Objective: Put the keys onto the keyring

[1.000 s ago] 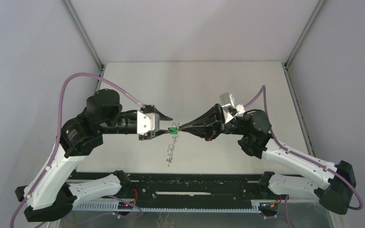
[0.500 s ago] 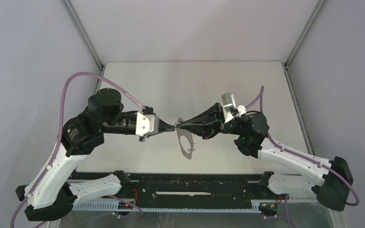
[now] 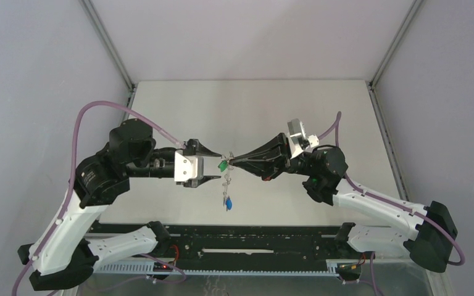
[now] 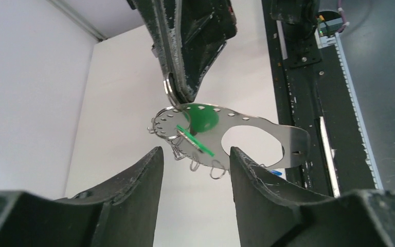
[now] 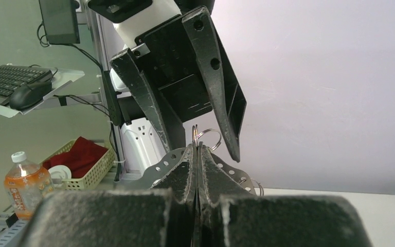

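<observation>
My right gripper (image 3: 230, 163) is shut on a small wire loop (image 5: 209, 135) at the rim of the keyring (image 3: 225, 184), which hangs edge-on below it above the table. In the left wrist view the keyring (image 4: 267, 138) is a flat grey plate with a row of holes and a large opening. The green-headed key (image 4: 203, 120) hangs on it just under the right gripper (image 4: 183, 96). The blue-headed key (image 3: 228, 202) hangs at the bottom. My left gripper (image 3: 215, 166) is open and empty, just left of the green key (image 3: 222, 165). Its fingers (image 5: 218, 87) face the right wrist camera.
The white table (image 3: 253, 111) has grey walls on both sides and behind. A black rail (image 3: 241, 243) runs along the near edge between the arm bases. Beyond the cell, a basket (image 5: 85, 164) and a bottle (image 5: 25, 182) show in the right wrist view.
My left gripper closed near the green key, then opened. The keyring swung from broadside to edge-on under my right gripper, and the blue key now shows at its bottom.
</observation>
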